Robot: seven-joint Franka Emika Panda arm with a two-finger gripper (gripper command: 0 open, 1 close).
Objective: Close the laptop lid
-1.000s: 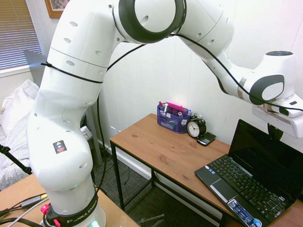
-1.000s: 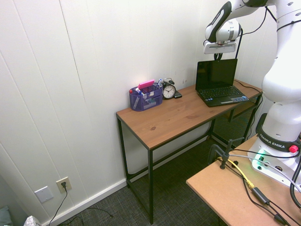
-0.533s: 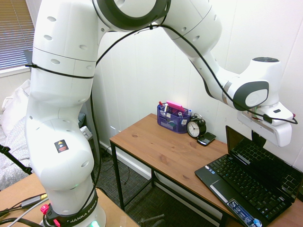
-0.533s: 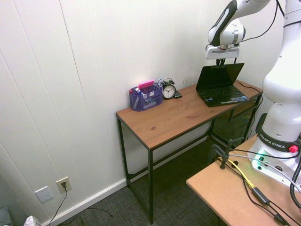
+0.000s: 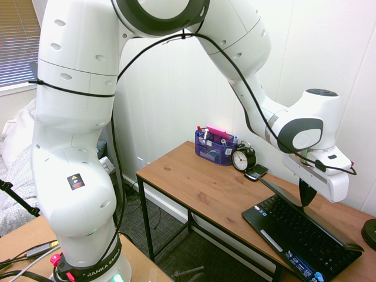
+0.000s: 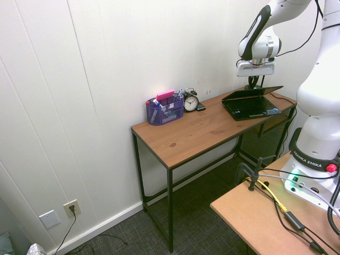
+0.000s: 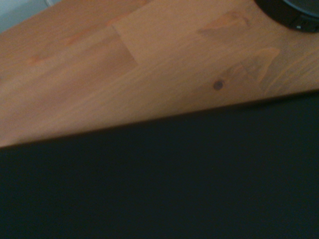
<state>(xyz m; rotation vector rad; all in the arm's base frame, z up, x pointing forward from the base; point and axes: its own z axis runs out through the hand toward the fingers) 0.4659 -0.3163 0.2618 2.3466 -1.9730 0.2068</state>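
Gripper shut, nothing grasped; its dark tip is at the outer side of the laptop lid, contact apparent in the first exterior view. Lid sits partly lowered, slanting over the keyboard base at the far end of the wooden desk. Arm arches across from its mount, forearm sloping down to the wrist, hand slightly tilted above the lid. Second exterior view shows the gap between lid and base from the open side, keys visible; fingertips there are partly hidden behind the lid. Wrist view shows the lid's plain dark surface, desk grain and part of a round black object.
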